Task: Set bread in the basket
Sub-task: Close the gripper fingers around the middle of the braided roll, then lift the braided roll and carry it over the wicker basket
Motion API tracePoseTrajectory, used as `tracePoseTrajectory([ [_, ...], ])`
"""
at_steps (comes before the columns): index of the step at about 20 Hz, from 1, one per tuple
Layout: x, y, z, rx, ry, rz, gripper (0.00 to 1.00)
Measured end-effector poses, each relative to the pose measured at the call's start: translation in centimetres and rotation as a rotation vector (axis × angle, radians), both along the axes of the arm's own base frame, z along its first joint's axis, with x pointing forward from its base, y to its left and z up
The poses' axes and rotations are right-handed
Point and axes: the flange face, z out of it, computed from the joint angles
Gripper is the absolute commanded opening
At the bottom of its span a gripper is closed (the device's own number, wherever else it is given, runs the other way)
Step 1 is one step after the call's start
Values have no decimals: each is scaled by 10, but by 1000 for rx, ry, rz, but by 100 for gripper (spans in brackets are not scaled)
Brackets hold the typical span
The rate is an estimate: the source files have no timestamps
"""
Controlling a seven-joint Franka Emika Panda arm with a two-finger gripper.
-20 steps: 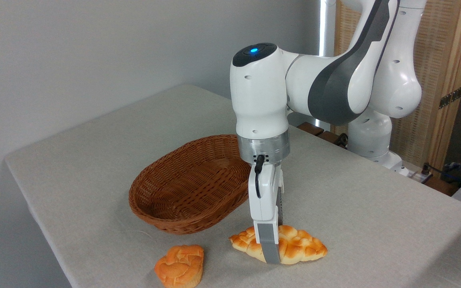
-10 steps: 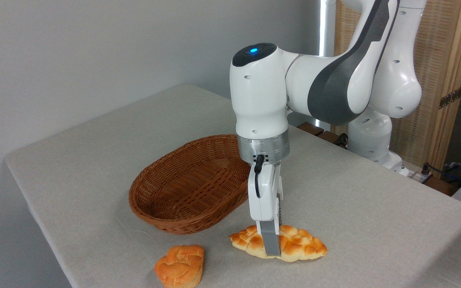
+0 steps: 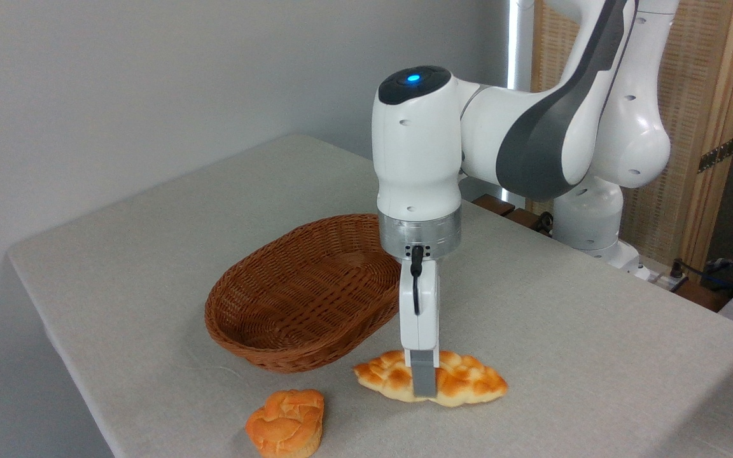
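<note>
Compared with 0.5 s ago, the elongated braided loaf (image 3: 462,383), pale yellow with golden-brown toasted bumps, sits a little higher and further left in the frame, though whether its underside still touches the cloth cannot be told for certain. The white and grey robot arm (image 3: 532,146) has shifted a little, and the white two-finger gripper (image 3: 424,380) has turned so that its narrow edge faces the camera. Its grey fingers (image 3: 424,381) are clamped across the middle of the loaf; only the near finger shows, the other being hidden behind the loaf. The loaf lies lengthwise, pointed ends out to either side, just in front of and apart from the oval brown woven wicker basket (image 3: 290,299), which has not moved and holds nothing. The small round orange bun (image 3: 286,423) also stays where it was, near the front edge of the table and to the left of the loaf. The table (image 3: 150,254) is covered in a pale beige cloth. Behind it stands a plain grey wall (image 3: 150,83); at the right is a wooden-framed woven screen (image 3: 704,127), with dark cables (image 3: 697,270) low beside the arm's base.
</note>
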Motion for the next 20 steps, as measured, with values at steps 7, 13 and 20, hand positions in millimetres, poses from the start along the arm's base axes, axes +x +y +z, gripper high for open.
tracePoseTrajectory([
  [7, 13, 6, 31, -154, -81, 127, 23],
  [13, 18, 26, 51, -186, -131, 180, 30],
  [20, 19, 23, 72, -417, -175, 363, 29],
])
